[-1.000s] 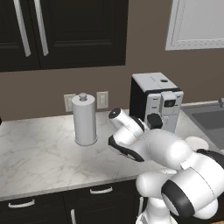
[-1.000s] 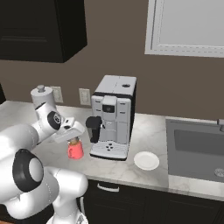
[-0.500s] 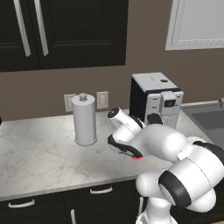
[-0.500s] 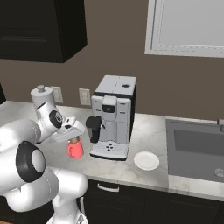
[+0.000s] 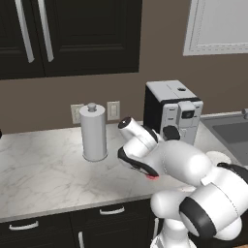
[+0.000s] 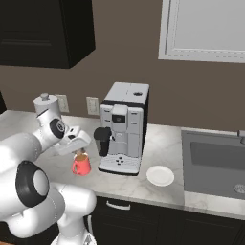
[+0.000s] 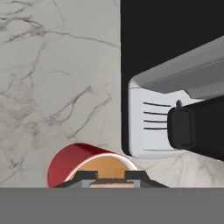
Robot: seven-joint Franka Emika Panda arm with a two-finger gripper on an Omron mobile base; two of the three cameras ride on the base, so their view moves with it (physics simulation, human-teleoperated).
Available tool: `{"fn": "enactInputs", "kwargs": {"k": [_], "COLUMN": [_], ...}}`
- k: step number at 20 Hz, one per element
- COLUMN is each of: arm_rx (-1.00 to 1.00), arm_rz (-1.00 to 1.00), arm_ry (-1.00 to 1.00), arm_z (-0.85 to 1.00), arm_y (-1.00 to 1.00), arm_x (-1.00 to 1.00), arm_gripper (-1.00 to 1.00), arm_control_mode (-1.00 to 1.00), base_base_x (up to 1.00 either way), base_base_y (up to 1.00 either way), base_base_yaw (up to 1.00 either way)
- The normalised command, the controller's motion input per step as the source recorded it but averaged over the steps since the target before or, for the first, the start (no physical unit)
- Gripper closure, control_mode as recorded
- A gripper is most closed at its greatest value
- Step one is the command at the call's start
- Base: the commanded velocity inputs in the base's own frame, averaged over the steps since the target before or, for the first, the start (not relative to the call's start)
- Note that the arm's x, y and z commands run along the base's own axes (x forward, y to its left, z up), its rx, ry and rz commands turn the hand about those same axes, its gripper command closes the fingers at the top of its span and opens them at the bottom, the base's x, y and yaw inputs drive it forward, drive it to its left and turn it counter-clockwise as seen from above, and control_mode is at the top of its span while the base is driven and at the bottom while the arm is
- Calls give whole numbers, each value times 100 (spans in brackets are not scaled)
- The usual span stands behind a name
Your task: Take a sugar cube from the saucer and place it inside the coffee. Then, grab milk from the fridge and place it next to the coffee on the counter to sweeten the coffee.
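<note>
The coffee, a red mug of brown liquid, stands on the counter just left of the coffee machine. My gripper hangs straight above it, pointing down. In the hand view the mug lies right under my gripper, which is shut on a small pale sugar cube over the brown surface. The white saucer sits to the right of the machine, near the counter's front edge. In the left base view a red sliver of the mug peeks out below the hand.
A black-and-silver coffee machine stands close to the mug on its right, and its drip tray is beside the gripper. A paper-towel holder stands further left. A sink lies at the right end.
The hand has barely moved over the mug while the elbow shifted a little. The mug has turned and shifted slightly; the saucer has not moved.
</note>
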Motion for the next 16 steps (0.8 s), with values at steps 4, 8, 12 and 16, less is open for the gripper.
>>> {"fn": "enactInputs", "kwargs": {"k": [4, 8, 12, 16], "arm_rx": [0, 0, 0, 0], "arm_rz": [0, 0, 0, 0], "arm_ry": [0, 0, 0, -1], "arm_z": [1, -3, -1, 2], "arm_y": [0, 0, -3, -1], "arm_x": [-10, -1, 0, -5], "arm_gripper": [-100, -100, -100, -100], "arm_control_mode": [-100, -100, -100, -100], "base_base_x": [0, 0, 0, 0], "base_base_y": [0, 0, 0, 0], "base_base_yaw": [0, 0, 0, 0]}}
